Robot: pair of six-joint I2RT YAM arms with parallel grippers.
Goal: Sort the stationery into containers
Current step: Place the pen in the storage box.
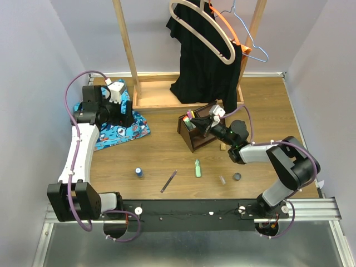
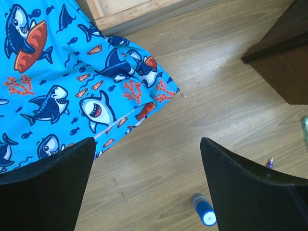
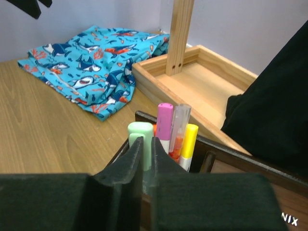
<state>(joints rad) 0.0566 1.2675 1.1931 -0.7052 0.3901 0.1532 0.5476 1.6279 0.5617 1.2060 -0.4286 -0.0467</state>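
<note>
Right tool [image 3: 147, 144]: fingers pressed nearly together, with nothing between them, just in front of the pale green marker [image 3: 140, 129], near its top.
Marker: upright, cap up, in the slot at the far-left corner of the organizer [image 1: 192, 143]. It stands just beside the pink marker [image 3: 165, 118], the clear-capped orange marker [image 3: 179, 120] and the yellow marker [image 3: 190, 137]. I cannot tell whether its foot reaches the slot floor.
Step in hand: by my read, seating this marker in the slot.
Doing it well: keep the marker vertical and press it straight down until it bears on something. Keep the fingers nearly together, because the neighbours crowd in on the right.
Exit: back out along the fingers' own line, not sideways, so no cap gets dragged along.
Risk: a wide opening or a sideways swing could tip the pink marker or shove the organizer across the surface [image 1: 156, 156].
Left tool [image 2: 147, 144]: fingers wide apart with nothing between them, hovering over the near edge of the shark cloth [image 2: 57, 86] at the far left.
Waiting: the blue bottle [image 1: 138, 172], purple pen [image 1: 168, 181], second green marker [image 1: 197, 168] and dark disc [image 1: 237, 177] lie on the near surface, well apart from the organizer.
</note>
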